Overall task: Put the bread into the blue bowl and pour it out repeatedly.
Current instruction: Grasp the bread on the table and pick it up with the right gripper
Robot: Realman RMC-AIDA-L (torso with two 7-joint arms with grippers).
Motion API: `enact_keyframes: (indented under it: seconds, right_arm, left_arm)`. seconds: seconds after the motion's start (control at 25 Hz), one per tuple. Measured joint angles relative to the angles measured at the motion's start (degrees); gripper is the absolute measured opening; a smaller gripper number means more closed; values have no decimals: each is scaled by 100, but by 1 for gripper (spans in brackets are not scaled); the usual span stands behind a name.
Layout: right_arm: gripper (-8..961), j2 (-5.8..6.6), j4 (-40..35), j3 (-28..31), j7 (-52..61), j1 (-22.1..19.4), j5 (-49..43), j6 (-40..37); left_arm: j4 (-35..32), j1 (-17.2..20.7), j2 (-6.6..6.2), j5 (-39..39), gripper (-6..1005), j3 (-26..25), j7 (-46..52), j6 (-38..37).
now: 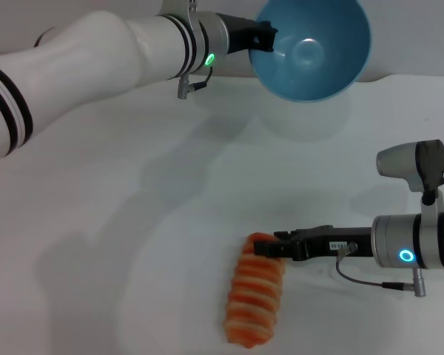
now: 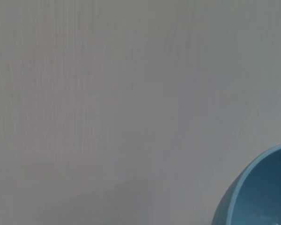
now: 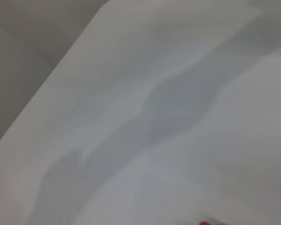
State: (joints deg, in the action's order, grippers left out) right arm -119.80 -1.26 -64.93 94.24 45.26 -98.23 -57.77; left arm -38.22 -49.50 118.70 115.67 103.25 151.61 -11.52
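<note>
The bread (image 1: 254,299) lay flat on the white bench (image 1: 133,222), well apart from the blue bowl (image 1: 311,48). Its long way ran from its far end down toward the robot. There was one bread and one bowl. The right gripper (image 1: 270,248) touched its far end; I could not tell how its fingers stood. The left gripper (image 1: 265,38) held the bowl's rim, tipped up with its inside facing the robot.
</note>
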Motion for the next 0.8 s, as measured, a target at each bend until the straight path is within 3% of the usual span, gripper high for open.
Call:
enact_keyframes:
  seconds: [0.2, 0.4, 0.8]
  right_arm:
    - [591, -6, -26, -2, -43, -3, -17, 40]
    - [413, -9, -40, 49, -358, -53, -7, -2]
    - [365, -7, -481, 96, -787, -295, 243, -545]
  left_arm:
    - [-18, -2, -5, -1, -2, 35, 0, 0]
    - [85, -43, -5, -1, -2, 45, 0, 8]
    - [95, -1, 1, 0, -2, 48, 0, 11]
